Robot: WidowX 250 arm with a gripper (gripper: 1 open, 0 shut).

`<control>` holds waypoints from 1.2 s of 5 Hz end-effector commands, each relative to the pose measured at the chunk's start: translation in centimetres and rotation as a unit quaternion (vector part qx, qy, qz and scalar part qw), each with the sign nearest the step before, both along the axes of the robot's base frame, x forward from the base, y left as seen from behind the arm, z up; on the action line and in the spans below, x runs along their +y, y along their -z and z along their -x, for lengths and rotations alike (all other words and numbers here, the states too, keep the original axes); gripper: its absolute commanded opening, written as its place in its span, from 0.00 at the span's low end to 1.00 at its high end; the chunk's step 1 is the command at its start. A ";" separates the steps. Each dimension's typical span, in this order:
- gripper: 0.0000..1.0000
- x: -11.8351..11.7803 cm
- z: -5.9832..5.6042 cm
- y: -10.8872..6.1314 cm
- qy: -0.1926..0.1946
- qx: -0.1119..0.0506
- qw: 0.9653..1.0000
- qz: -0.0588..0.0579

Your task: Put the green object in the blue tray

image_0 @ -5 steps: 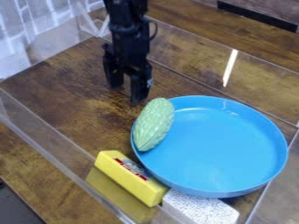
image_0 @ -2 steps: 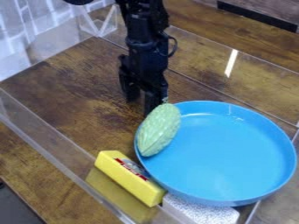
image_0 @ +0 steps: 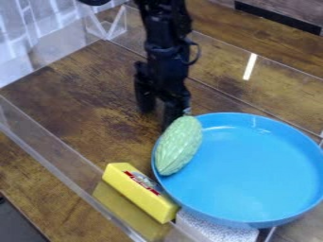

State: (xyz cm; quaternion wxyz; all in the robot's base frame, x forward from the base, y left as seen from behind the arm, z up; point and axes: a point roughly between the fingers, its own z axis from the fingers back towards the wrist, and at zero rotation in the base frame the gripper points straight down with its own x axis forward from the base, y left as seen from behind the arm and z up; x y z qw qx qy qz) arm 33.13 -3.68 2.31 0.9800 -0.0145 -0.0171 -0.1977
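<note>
The pale green bumpy oval object [image_0: 178, 145] lies across the left rim of the big round blue tray [image_0: 252, 175], partly inside and partly over the edge. My black gripper [image_0: 161, 103] hangs straight down just behind the object's far tip, close above the wooden table. Its fingers [image_0: 147, 101] stand slightly apart and hold nothing.
A yellow rectangular block [image_0: 136, 190] lies at the tray's front left. A white speckled sponge [image_0: 214, 230] sits under the tray's front rim. A clear plastic wall [image_0: 51, 161] borders the table's front and left.
The gripper has moved right and forward, following the tray. The green object and the tray have shifted right, the object keeping about the same place on the rim.
</note>
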 end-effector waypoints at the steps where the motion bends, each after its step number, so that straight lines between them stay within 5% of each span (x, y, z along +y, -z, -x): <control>1: 1.00 -2.1 -1.7 -1.0 0.017 -0.022 1.000 0.003; 4: 1.00 -1.9 -4.5 -0.9 0.009 -0.011 1.000 0.003; 6: 1.00 -3.2 -6.5 -0.5 -0.062 -0.005 0.998 0.000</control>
